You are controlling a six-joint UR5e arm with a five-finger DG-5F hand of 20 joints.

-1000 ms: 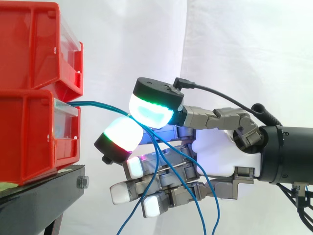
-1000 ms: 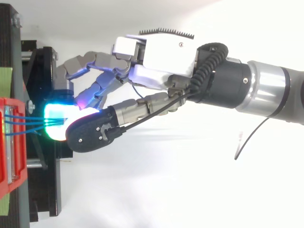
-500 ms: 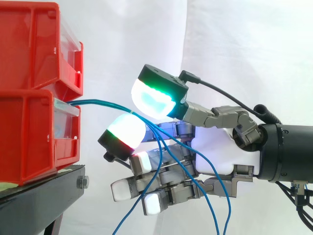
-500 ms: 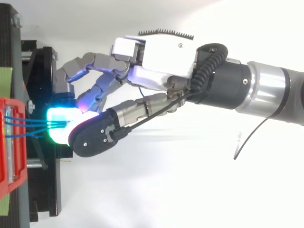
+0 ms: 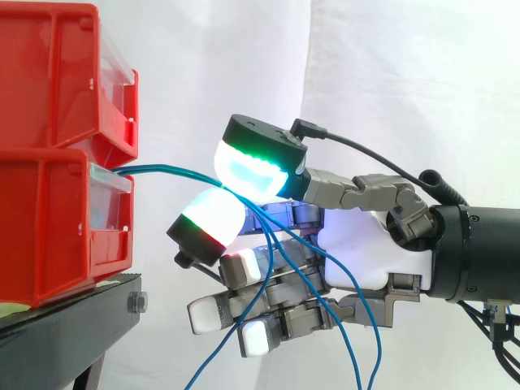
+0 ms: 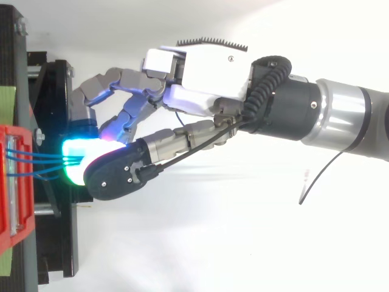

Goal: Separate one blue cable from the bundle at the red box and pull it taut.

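Several thin blue cables (image 5: 166, 171) come out of the front of the lower red box (image 5: 49, 227) and run right as one bundle. My hand (image 5: 366, 252) reaches in from the right. Its green-glowing thumb pad (image 5: 256, 162) sits on top of the cables and a white, red-edged fingertip (image 5: 209, 221) lies under them, pinching the strands about a hand's width from the box. Past the pinch the strands hang loose over the other curled fingers (image 5: 244, 305). From above, the cables (image 6: 36, 159) span the gap from the box (image 6: 11, 182) to the hand (image 6: 206, 73).
A second red box (image 5: 57, 73) is stacked on the lower one. Both rest on a black stand (image 5: 73, 317), with a bolt at its front edge. A white curtain hangs behind. The arm fills the right side.
The thumb pad rose slightly half a second ago and has come back down onto the cables. The hand itself has stayed in place.
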